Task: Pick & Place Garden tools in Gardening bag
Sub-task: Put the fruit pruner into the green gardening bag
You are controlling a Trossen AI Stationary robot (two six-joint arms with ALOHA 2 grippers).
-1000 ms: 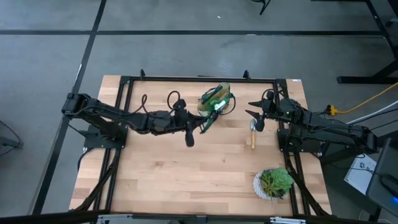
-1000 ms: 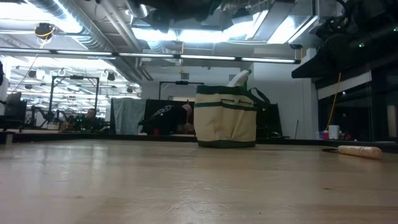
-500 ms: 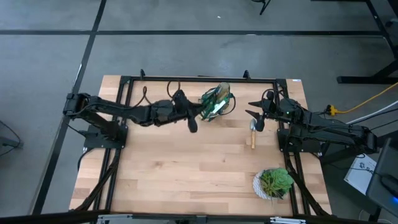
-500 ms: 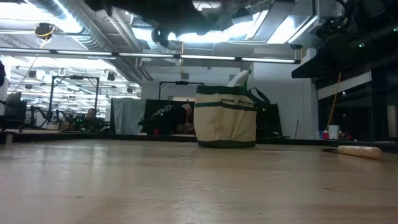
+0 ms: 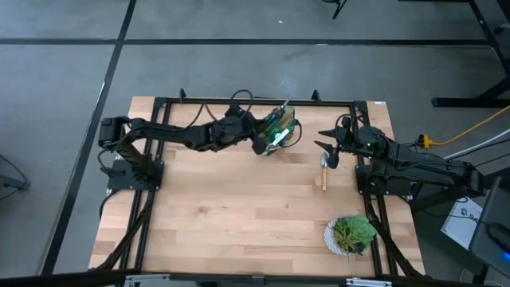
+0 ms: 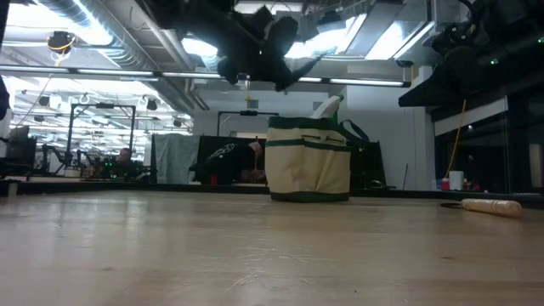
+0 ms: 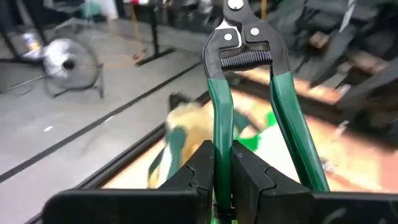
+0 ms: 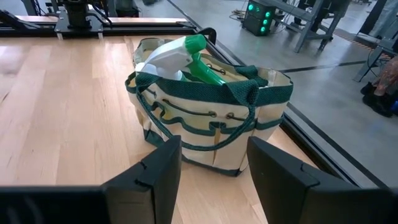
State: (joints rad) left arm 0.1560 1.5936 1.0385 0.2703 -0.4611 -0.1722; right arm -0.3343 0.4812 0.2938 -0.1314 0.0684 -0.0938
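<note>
Gardening bag (image 5: 278,130): beige canvas tote with green trim, standing upright near the far edge of the worktop (image 5: 223,231), roughly midway between the far corners. A spray bottle (image 8: 177,55) with a white and green head sticks out of its open top.

Pruning shears (image 7: 249,99): green-handled in the left wrist view, held aloft over the bag, one handle pinched between the fingers, the second handle free alongside.

Left gripper (image 5: 261,142): clamped tight on that shears handle, raised above the worktop at the bag's left rim.

Right gripper (image 5: 325,145): fingers partly open and empty, hanging near the right edge, well apart from the bag and facing it.

Wooden-handled tool (image 5: 323,172): lying flat on the worktop just below the right gripper, near the right edge; its metal end is too small to identify.

Potted plant (image 5: 351,234): green leaves in a white pot, near the worktop's near right corner.

Open room: the near and left portions of the worktop are bare wood from the bag to the near edge.
</note>
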